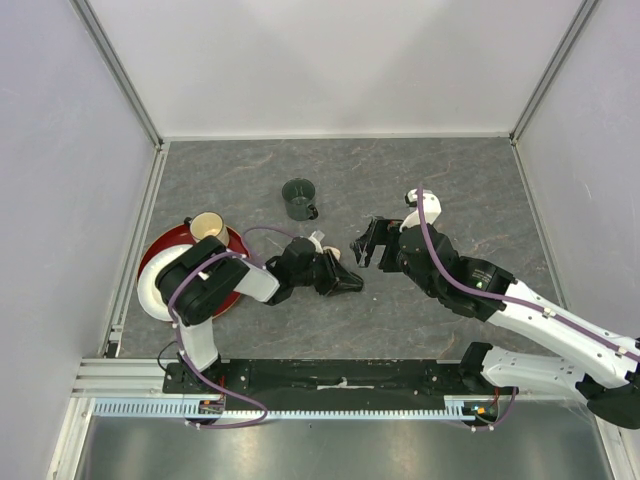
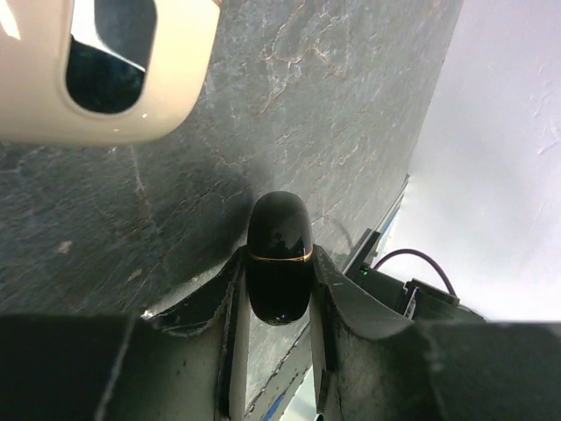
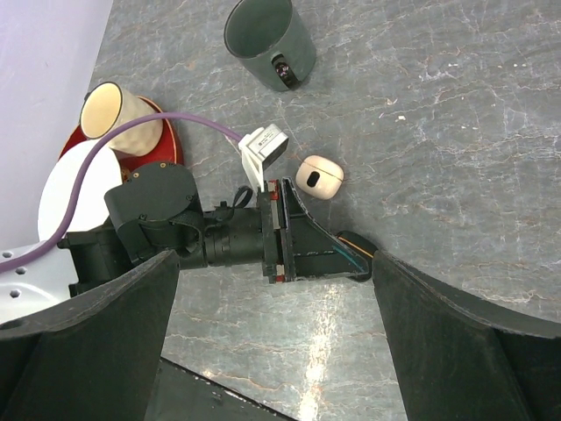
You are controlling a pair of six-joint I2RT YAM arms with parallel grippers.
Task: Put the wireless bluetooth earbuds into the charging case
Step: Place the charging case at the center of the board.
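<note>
My left gripper (image 1: 348, 284) lies low over the table, shut on a glossy black charging case (image 2: 279, 254) with a thin gold seam. The case's tip also shows in the right wrist view (image 3: 354, 245). A cream charging case (image 3: 319, 177) with a dark opening lies on the table just beyond it, and it is large in the left wrist view (image 2: 105, 79). My right gripper (image 1: 365, 243) is open and empty, hovering right of both cases. A dark green mug (image 3: 267, 39) is empty. No earbuds show.
A red plate (image 1: 160, 245) holding a white dish (image 1: 152, 285) and a cream cup (image 1: 207, 225) sits at the left. The green mug (image 1: 298, 199) stands behind the grippers. White walls enclose the grey stone-pattern table (image 1: 450, 180).
</note>
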